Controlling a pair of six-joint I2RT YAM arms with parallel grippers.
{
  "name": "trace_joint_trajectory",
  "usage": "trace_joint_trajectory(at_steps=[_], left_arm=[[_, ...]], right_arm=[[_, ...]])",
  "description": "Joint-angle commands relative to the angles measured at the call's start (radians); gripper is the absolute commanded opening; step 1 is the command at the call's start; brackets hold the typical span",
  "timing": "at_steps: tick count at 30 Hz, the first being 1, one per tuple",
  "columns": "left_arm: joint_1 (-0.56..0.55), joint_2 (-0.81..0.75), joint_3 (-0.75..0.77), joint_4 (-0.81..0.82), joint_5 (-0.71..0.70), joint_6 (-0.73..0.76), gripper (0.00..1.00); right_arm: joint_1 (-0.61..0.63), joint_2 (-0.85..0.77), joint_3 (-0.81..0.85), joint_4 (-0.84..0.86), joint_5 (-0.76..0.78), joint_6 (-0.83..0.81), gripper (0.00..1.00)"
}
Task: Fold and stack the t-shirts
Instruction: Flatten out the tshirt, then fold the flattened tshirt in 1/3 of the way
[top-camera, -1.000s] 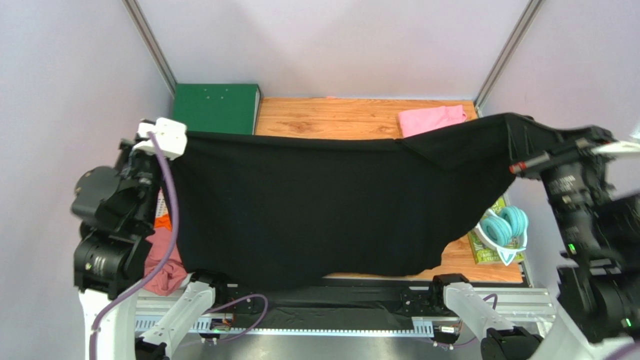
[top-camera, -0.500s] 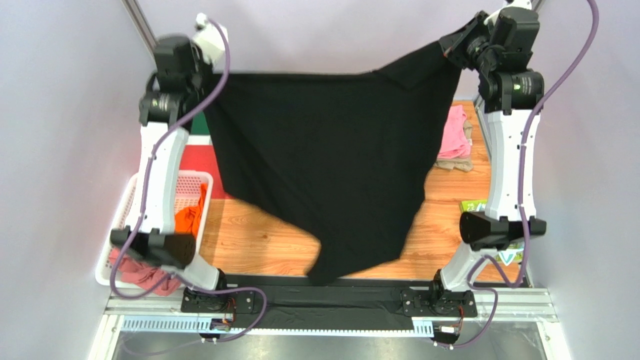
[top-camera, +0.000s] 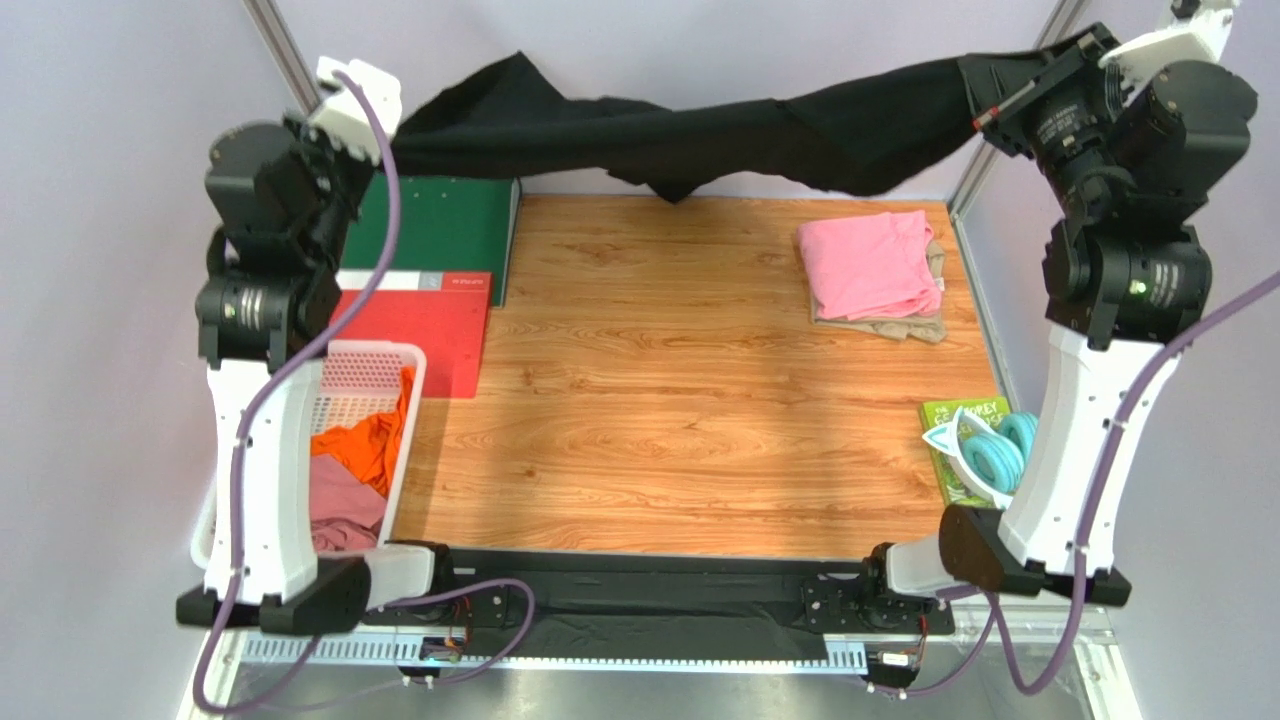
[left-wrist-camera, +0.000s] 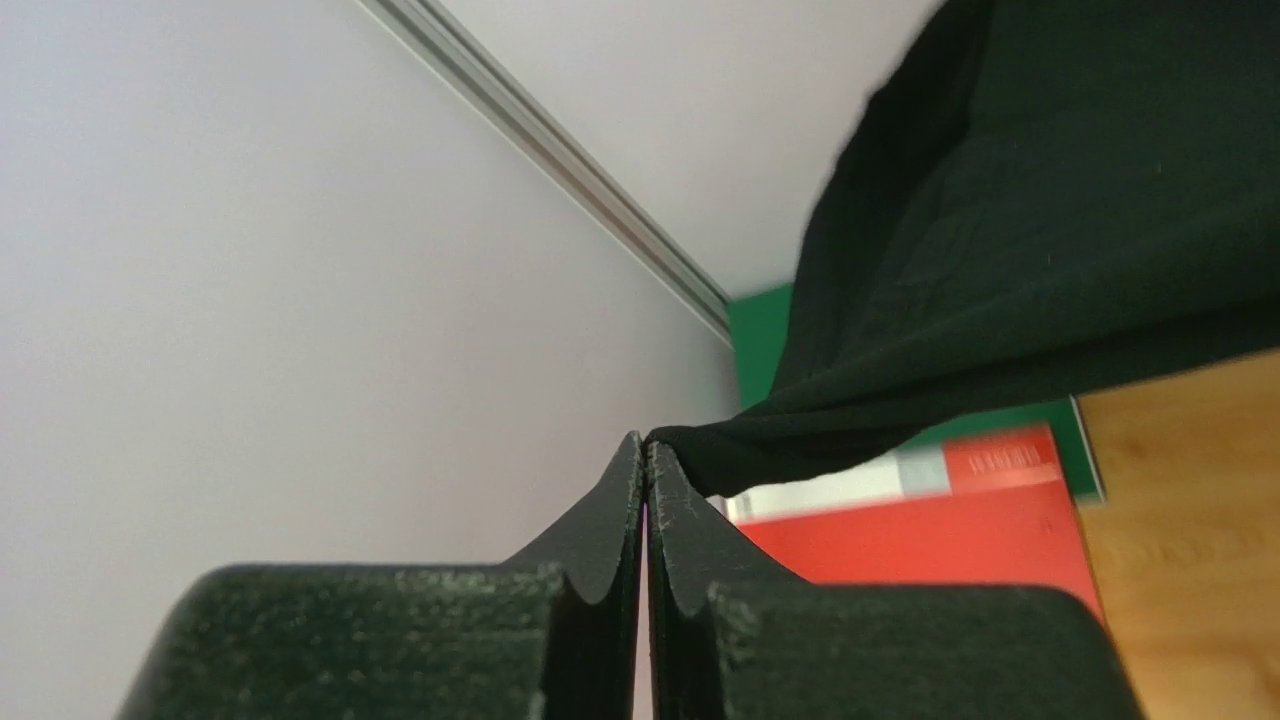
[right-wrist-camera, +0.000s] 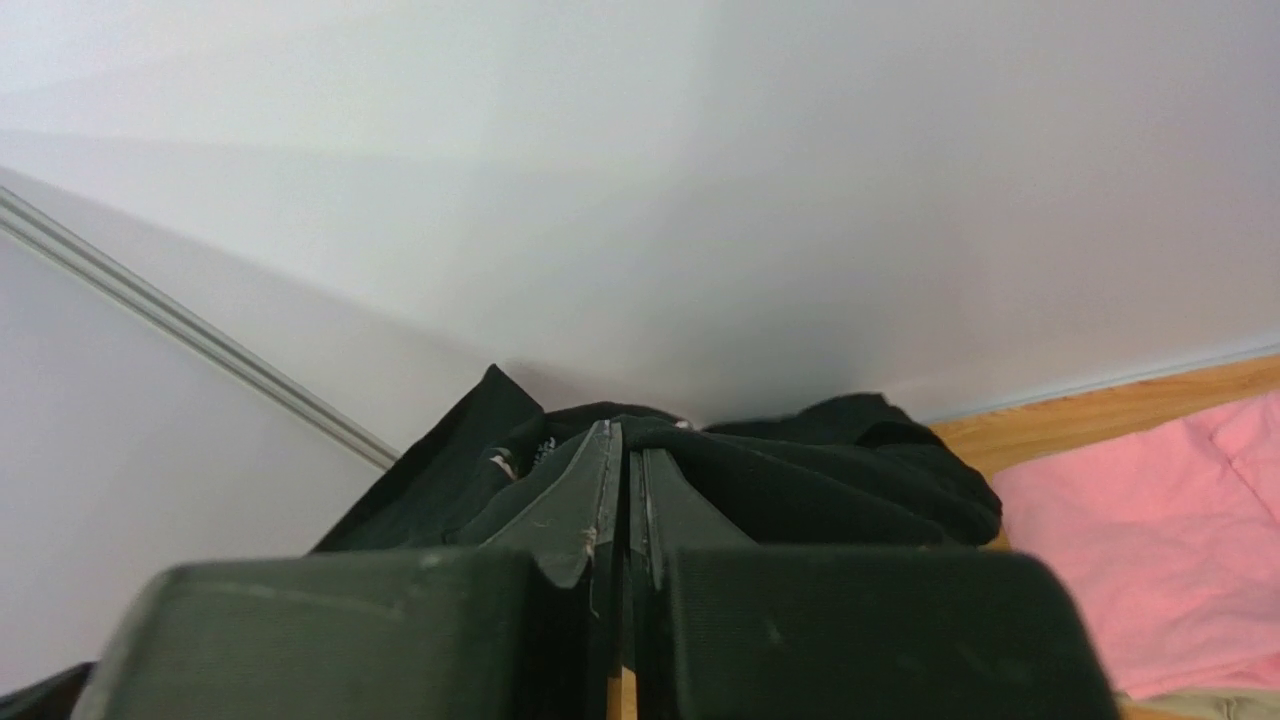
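A large black t-shirt (top-camera: 706, 135) hangs in the air as a bunched band along the back wall, stretched between both grippers. My left gripper (top-camera: 388, 147) is shut on its left end; the left wrist view shows the fingertips (left-wrist-camera: 646, 444) pinching a corner of the black cloth (left-wrist-camera: 1037, 255). At the upper right, my right gripper (top-camera: 995, 113) is shut on the other end, and black folds (right-wrist-camera: 812, 480) wrap round its tips (right-wrist-camera: 624, 435). A folded pink t-shirt (top-camera: 869, 263) lies on a beige one (top-camera: 905, 324) at the back right of the table.
A white basket (top-camera: 361, 365) at the left holds an orange shirt (top-camera: 368, 443) and a dusty-rose shirt (top-camera: 338, 503). Green (top-camera: 451, 225) and red (top-camera: 413, 323) binders lie at the back left. A teal coil (top-camera: 995, 450) rests on a green booklet at the right edge.
Half a second ago the black shirt hung down as a wide sheet over the table. It has swung back and up to the rear wall, now gathered into a narrow band.
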Motion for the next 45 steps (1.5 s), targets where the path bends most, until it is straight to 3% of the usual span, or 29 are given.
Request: trace_joint_trajectory(at_steps=[1, 5, 11, 17, 23, 28, 34, 38, 45], left_arm=[[0.011, -0.143, -0.272, -0.048, 0.063, 0.038, 0.0], [0.011, -0.27, -0.546, -0.197, 0.196, 0.104, 0.0], [0.011, -0.459, -0.836, -0.536, 0.387, 0.254, 0.0], [0.011, -0.554, -0.953, -0.619, 0.387, 0.27, 0.0], [0.011, -0.569, -0.993, -0.624, 0.399, 0.247, 0.0], [0.011, -0.479, -1.047, -0.604, 0.417, 0.186, 0.0], [0.011, -0.411, -1.095, -0.566, 0.399, 0.132, 0.0], [0.011, -0.416, -1.059, -0.442, 0.344, 0.07, 0.0], [0.011, -0.293, -0.976, -0.311, 0.258, 0.021, 0.0]], right_arm=[[-0.012, -0.091, -0.107, -0.05, -0.01, 0.01, 0.0], [-0.012, -0.219, -0.366, -0.172, -0.024, 0.013, 0.0], [0.012, -0.457, -0.825, -0.299, -0.103, -0.007, 0.0], [0.078, -0.685, -1.173, -0.452, -0.146, 0.057, 0.0], [0.111, -0.972, -1.319, -0.76, -0.161, 0.093, 0.0], [0.111, -1.101, -1.388, -0.887, -0.139, 0.134, 0.0], [0.111, -1.141, -1.51, -0.787, -0.133, 0.157, 0.0], [0.111, -1.01, -1.499, -0.565, -0.097, 0.16, 0.0], [0.111, -0.752, -1.434, -0.231, -0.025, 0.206, 0.0]])
